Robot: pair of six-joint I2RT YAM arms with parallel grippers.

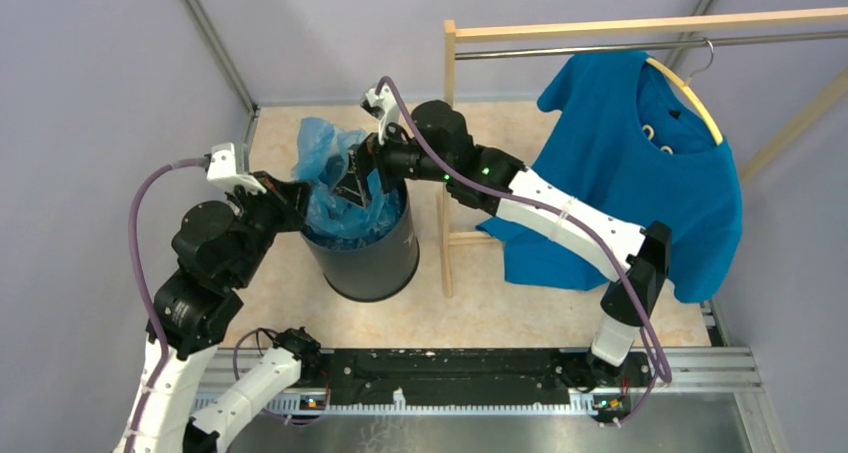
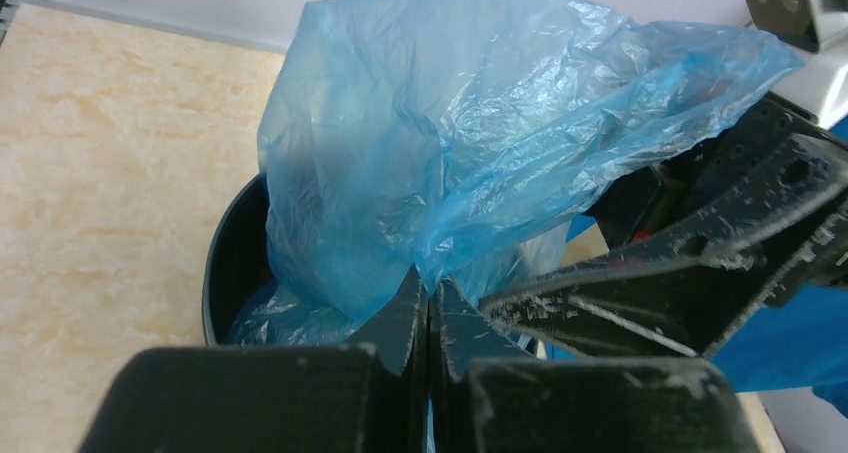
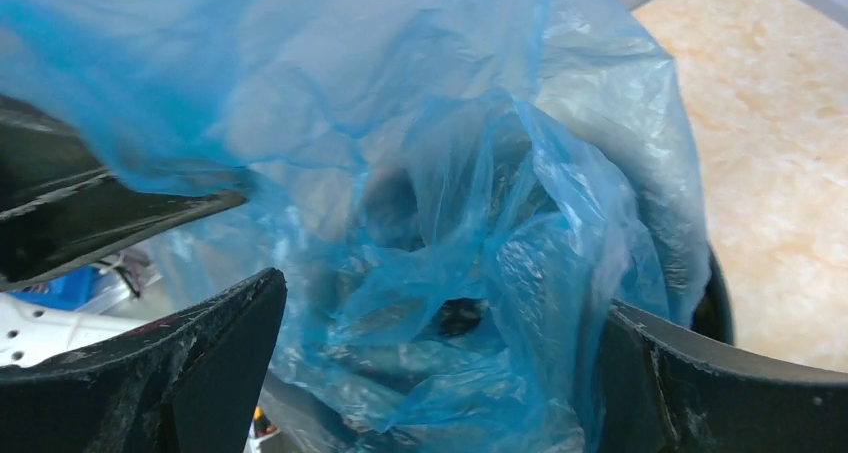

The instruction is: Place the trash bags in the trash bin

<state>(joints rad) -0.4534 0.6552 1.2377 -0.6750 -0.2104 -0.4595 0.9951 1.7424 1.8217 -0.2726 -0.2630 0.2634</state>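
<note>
Trash bag (image 1: 325,153) fills trash bin (image 1: 375,258) mouth; left claw (image 2: 430,293), right claw (image 1: 355,188) crowd rim.

Bin (image 1: 375,258) btm under bag (image 1: 328,168)

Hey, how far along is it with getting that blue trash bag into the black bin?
Done: the lower part of the trash bag already sits inside the trash bin. In hand: the left pincer is shut on the bag's edge near the rim, and the right pincer stands open over the bin mouth, plastic between its fingers. Left: the bunched upper part rises above the rim and needs pushing down.
</note>
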